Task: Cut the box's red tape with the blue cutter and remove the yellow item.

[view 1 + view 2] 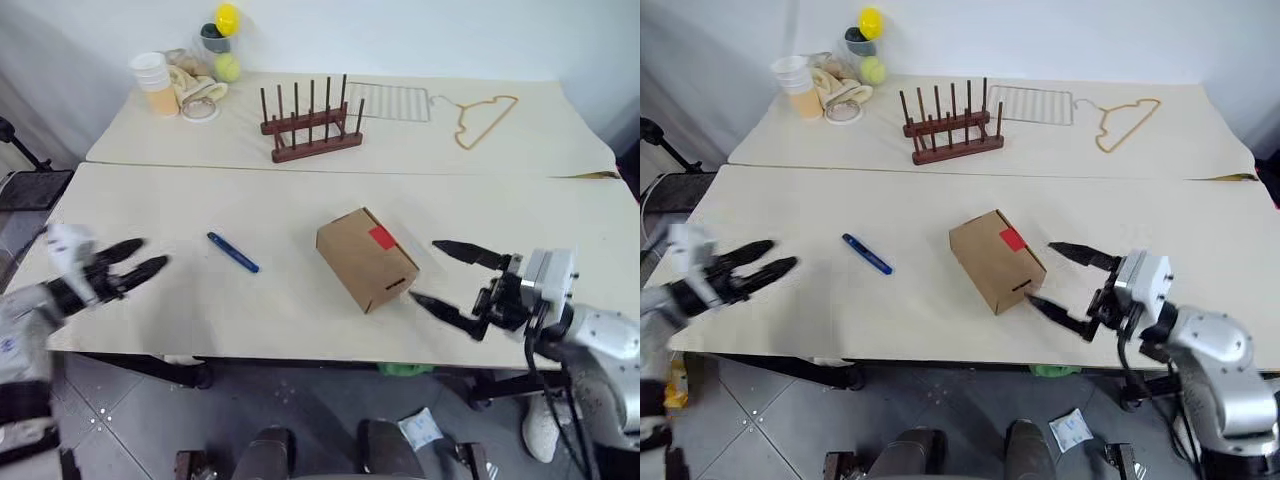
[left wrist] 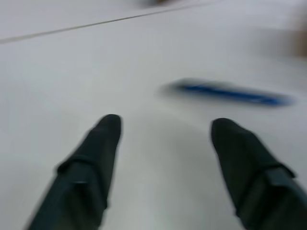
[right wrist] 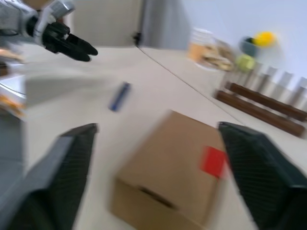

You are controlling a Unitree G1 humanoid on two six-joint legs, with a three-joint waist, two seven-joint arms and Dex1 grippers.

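Note:
The brown box (image 1: 366, 258) lies closed in the middle of the near table, turned at an angle, with the red tape (image 1: 381, 237) on its top near the right end. The blue cutter (image 1: 233, 252) rests flat on the table left of the box. My right gripper (image 1: 425, 271) is open just right of the box, its fingers either side of the box's end without touching it. My left gripper (image 1: 150, 254) is open at the table's left edge, well left of the cutter, with nothing in it. The yellow item is in view.
On the far table stand a wooden peg rack (image 1: 310, 125), a wire grid (image 1: 390, 100), a tan hanger (image 1: 485, 118), stacked cups (image 1: 155, 82), a tennis ball (image 1: 227, 67) and a small yellow ball (image 1: 227, 18). A seam (image 1: 330, 171) divides the two tables.

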